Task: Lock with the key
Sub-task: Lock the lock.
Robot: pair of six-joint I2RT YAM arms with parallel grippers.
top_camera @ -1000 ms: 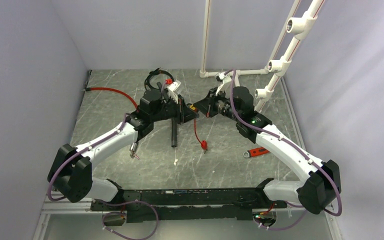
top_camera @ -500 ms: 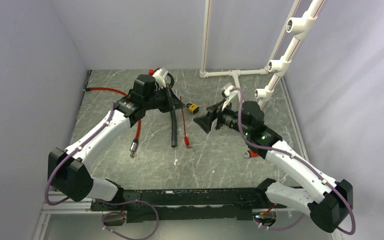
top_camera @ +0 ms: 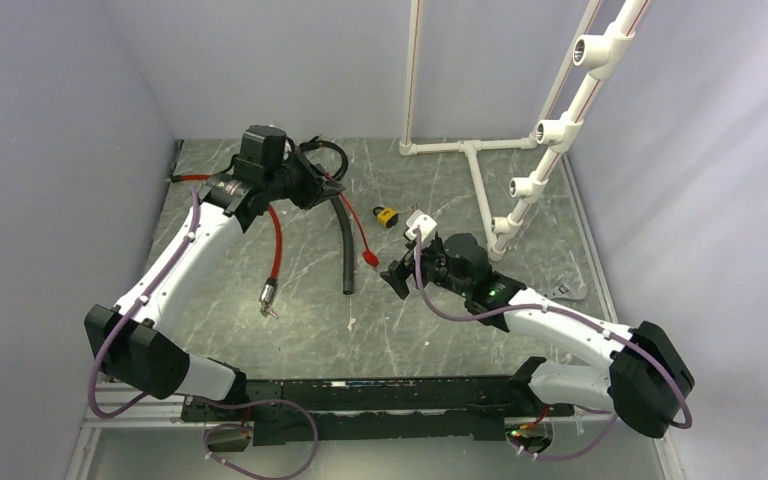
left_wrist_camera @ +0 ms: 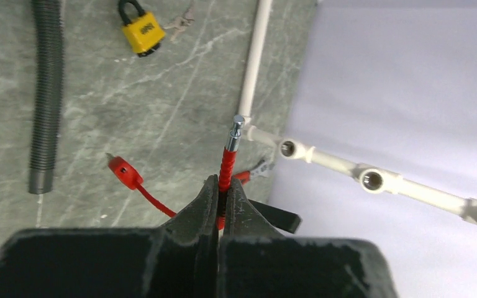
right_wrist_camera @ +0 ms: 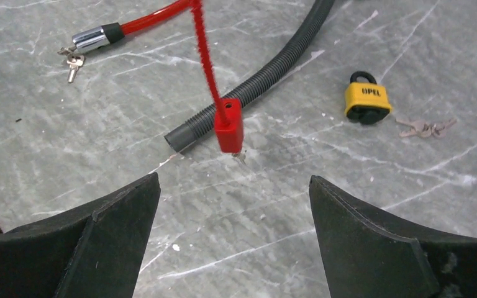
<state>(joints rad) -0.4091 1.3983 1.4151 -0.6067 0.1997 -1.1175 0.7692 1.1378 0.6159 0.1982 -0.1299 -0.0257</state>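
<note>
Bare desk (top_camera: 430, 335) lies open along the near edge; white pipes (top_camera: 480, 195) crowd the far right corner. The left gripper (left_wrist_camera: 220, 186) pinches the red cable (left_wrist_camera: 227, 162) tight. The right gripper (right_wrist_camera: 234, 180) gapes wide, empty, over mid-desk. The yellow padlock (right_wrist_camera: 366, 94) and its keys (right_wrist_camera: 423, 128) lie toward the far edge.

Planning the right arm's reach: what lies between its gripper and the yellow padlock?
Only bare table, in the right wrist view. The red block hangs left of the line from right gripper to yellow padlock.
</note>
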